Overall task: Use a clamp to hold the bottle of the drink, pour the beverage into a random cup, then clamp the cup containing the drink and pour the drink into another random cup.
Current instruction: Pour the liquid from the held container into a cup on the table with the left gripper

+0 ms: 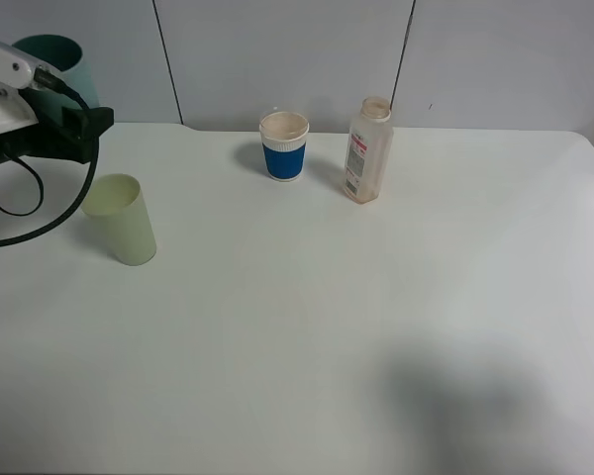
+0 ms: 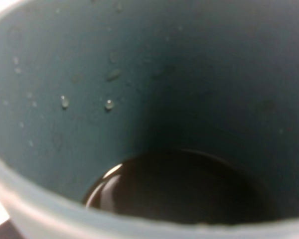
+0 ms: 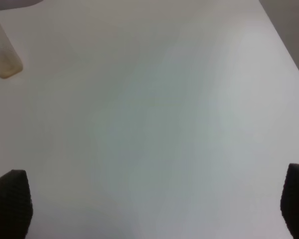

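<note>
White table point(image 1: 376, 327), grey panel wall point(image 1: 277, 49); left gripper point(image 1: 79, 114) clenched on teal cup point(image 1: 51, 54), right gripper point(image 3: 153, 204) released.
Teal cup sits in the left gripper's grip, brown drink point(image 2: 179, 186) pooled at its bottom, droplets point(image 2: 108, 104) on the inner wall. Pale cup point(image 1: 122, 218) stands upright just below and beside that gripper. Paper cup point(image 1: 284, 146) and bottle point(image 1: 368, 148) stand well off to its right, near each other. Right fingers point(image 3: 10, 204) spread wide over bare table, with the bottle's base ahead of them.

The paper cup point(image 1: 284, 145) stands left of the bottle point(image 1: 368, 150).
</note>
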